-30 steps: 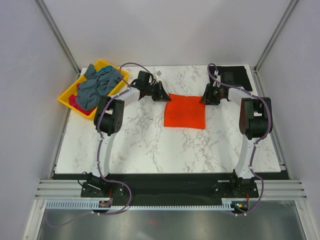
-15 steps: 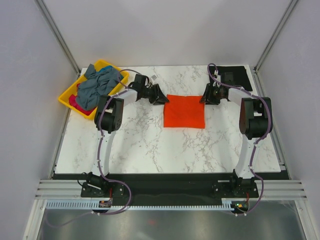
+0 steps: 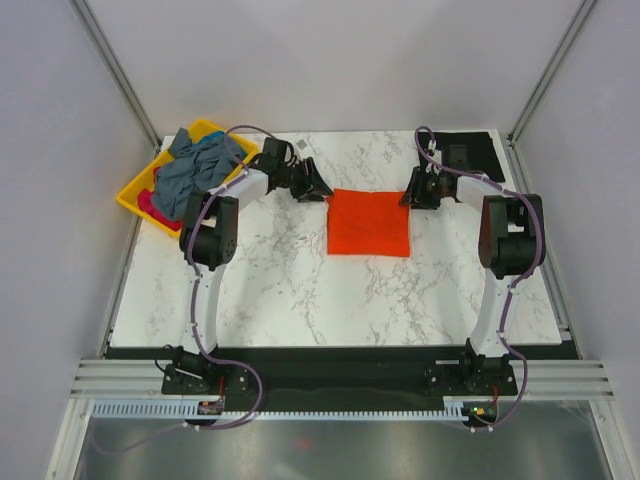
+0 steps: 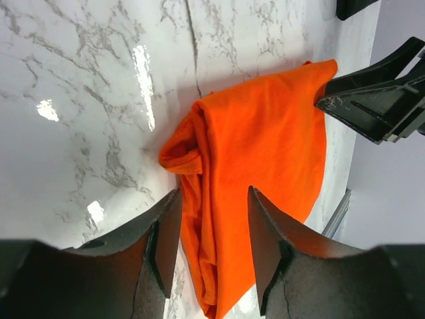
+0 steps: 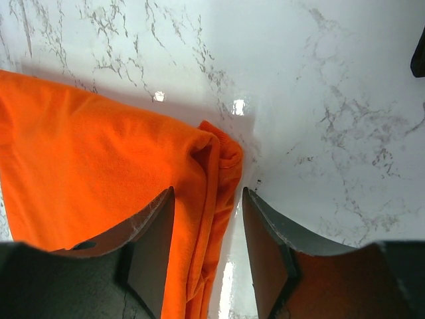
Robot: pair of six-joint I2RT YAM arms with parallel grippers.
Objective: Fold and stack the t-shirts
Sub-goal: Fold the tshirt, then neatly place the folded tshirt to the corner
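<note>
T-shirts, left to right, top view:

- Far left corner of the worktop [image 3: 290, 280]: yellow tray [image 3: 207, 126] holding a crumpled heap. Grey-blue t-shirts [image 3: 195, 170] lie on top, with a pink t-shirt [image 3: 150, 203] showing at the tray's near edge.
- Left gripper [image 3: 320, 190]: low over the worktop, just beside the far left corner of the orange t-shirt [image 3: 370, 222]. In the wrist view the left gripper [image 4: 214, 199] has its jaws moderately apart. The bunched edge of the orange t-shirt [image 4: 265, 146] shows in the gap between them, and no pinch on the cloth is visible.
- Centre: the orange t-shirt is folded into a near-square and lies flat on the worktop between the two grippers. Its left edge shows stacked folds and a small rumpled lump at the far corner.
- Right gripper [image 3: 408, 198]: at the far right corner of the orange t-shirt. In the wrist view the right gripper [image 5: 208, 196] has its jaws moderately apart and straddles the rolled corner of the orange t-shirt [image 5: 99, 166]. The cloth lies on the worktop between the fingers and is not clamped.
- Far right corner: black t-shirt [image 3: 466, 152], flat and rectangular, well apart from the orange one.
</note>
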